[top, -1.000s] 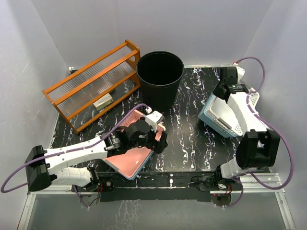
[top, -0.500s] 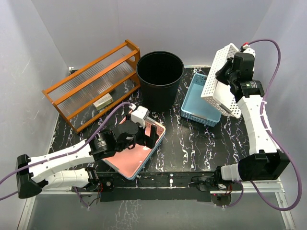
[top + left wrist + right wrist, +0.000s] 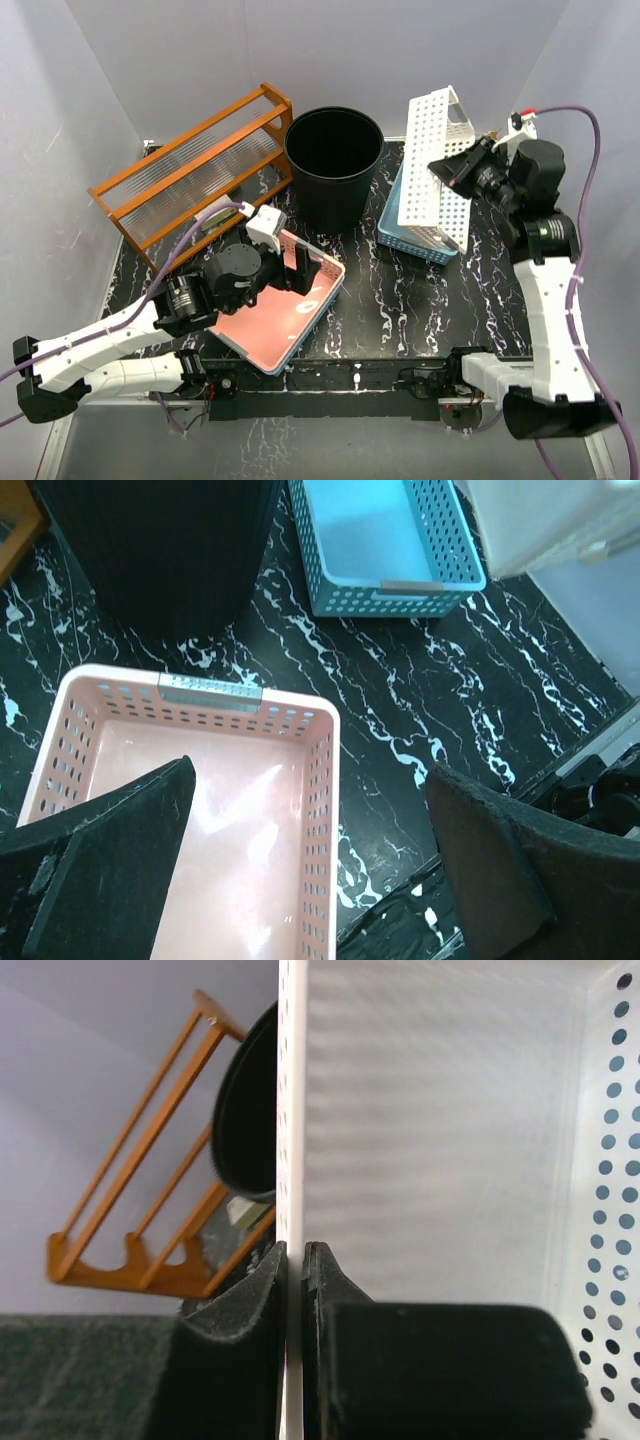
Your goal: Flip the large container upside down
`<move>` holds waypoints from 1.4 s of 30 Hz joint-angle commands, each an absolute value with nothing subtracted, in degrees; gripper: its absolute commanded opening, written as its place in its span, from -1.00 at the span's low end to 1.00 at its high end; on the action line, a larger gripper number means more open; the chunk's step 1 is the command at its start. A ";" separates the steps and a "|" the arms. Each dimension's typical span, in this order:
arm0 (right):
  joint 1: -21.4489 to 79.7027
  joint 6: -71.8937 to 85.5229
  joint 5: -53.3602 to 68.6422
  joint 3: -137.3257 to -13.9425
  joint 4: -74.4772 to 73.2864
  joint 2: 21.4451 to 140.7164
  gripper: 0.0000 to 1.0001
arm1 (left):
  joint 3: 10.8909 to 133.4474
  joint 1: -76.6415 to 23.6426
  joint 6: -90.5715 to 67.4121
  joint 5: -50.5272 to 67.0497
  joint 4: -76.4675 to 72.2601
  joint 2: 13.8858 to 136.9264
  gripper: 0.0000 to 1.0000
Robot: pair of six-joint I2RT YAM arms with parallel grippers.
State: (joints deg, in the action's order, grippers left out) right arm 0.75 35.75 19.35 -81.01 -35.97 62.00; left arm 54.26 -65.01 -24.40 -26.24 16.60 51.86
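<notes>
The large container, a tall round black bin, stands upright with its mouth up at the back middle of the table. It also shows in the left wrist view and the right wrist view. My left gripper is open and empty above the pink perforated basket, in front of the bin. My right gripper is shut on the wall of the white perforated basket and holds it up in the air, tilted on edge, to the right of the bin.
A blue perforated basket lies on the table under the white one. An orange wooden rack stands at the back left, beside the bin. The table's front edge runs along a metal rail.
My right gripper has lifted the white basket off the blue one and swung it up and back. My left gripper has risen to the left.
</notes>
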 commanded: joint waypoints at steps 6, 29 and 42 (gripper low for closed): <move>1.55 53.30 32.01 -66.03 -27.32 51.33 -1.00 | 60.64 -64.34 -20.90 -25.89 17.88 55.93 0.97; 1.67 38.59 -15.89 -70.42 -52.98 50.93 -1.00 | 61.17 -63.19 -19.25 -20.75 17.89 60.46 0.97; 1.67 53.38 -3.08 -48.06 -0.95 56.38 -1.00 | 61.11 -63.19 -20.46 -20.85 19.94 59.48 0.97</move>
State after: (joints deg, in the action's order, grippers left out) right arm 1.65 48.01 -6.00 -51.33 -35.75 53.30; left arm 59.27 -63.48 -20.03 -20.97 18.63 60.69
